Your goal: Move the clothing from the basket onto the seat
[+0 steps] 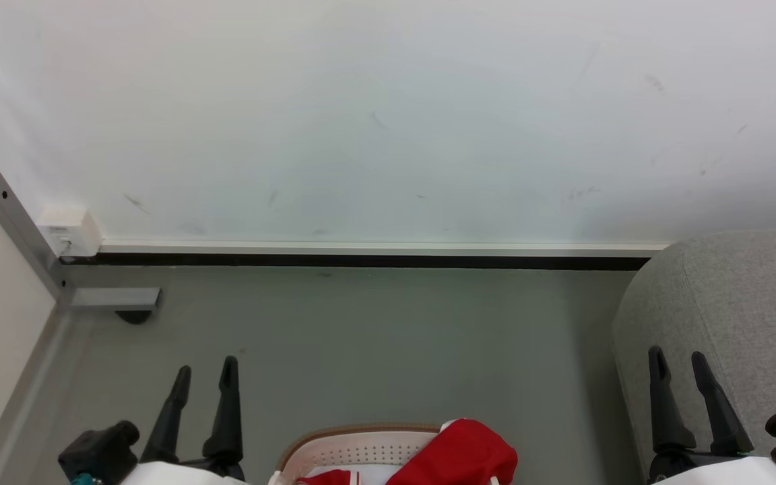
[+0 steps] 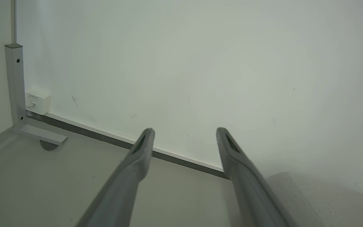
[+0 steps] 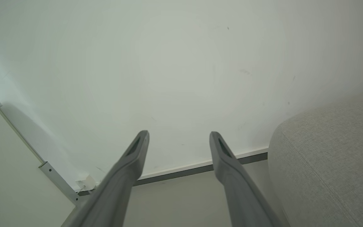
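Red clothing [image 1: 462,458] with white trim lies heaped in the cream basket [image 1: 351,444] with a brown rim, at the bottom middle of the head view. The grey upholstered seat [image 1: 738,316] bulges in at the right, and also appears as the seat [image 2: 323,201] and the seat [image 3: 329,157] in the wrist views. My left gripper [image 1: 205,370] stands open to the left of the basket, holding nothing. My right gripper [image 1: 679,356] is open in front of the seat's side, empty too. The wrist views show the left gripper [image 2: 184,130] and the right gripper [image 3: 179,134] with fingers spread, aimed at the wall.
A white wall with a dark skirting strip [image 1: 361,259] closes off the grey floor ahead. At the left stand a metal post with a foot [image 1: 115,298] and a small white socket box [image 1: 70,232].
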Robot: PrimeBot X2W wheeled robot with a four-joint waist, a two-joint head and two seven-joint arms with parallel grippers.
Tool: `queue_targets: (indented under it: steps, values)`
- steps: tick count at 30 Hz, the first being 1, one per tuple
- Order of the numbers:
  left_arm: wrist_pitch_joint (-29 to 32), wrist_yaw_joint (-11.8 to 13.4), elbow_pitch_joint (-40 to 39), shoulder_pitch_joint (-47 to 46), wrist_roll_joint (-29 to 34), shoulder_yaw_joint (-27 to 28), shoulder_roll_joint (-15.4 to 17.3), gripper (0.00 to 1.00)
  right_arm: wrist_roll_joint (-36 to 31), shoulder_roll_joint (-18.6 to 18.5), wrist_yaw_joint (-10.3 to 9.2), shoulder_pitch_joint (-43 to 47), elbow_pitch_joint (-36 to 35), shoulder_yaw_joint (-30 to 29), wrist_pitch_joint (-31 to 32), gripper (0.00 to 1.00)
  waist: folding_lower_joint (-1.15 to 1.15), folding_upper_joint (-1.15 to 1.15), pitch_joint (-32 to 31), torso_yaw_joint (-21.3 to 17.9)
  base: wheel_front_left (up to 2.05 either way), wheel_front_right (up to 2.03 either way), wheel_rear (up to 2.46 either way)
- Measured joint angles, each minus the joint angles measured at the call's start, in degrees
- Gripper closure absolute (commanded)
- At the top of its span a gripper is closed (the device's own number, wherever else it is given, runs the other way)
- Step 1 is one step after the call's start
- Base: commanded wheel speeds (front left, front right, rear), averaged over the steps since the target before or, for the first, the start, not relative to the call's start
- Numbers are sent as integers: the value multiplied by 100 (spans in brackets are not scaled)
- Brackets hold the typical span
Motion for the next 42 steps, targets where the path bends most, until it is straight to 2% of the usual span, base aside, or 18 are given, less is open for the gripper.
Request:
queue_targets:
  steps: [42]
  values:
    - [-508,67,-147,137,1798,-115,-7,0,-1709,-12,0,-2,92,278,-501,0,0,0,-34,-29,0,0,0]
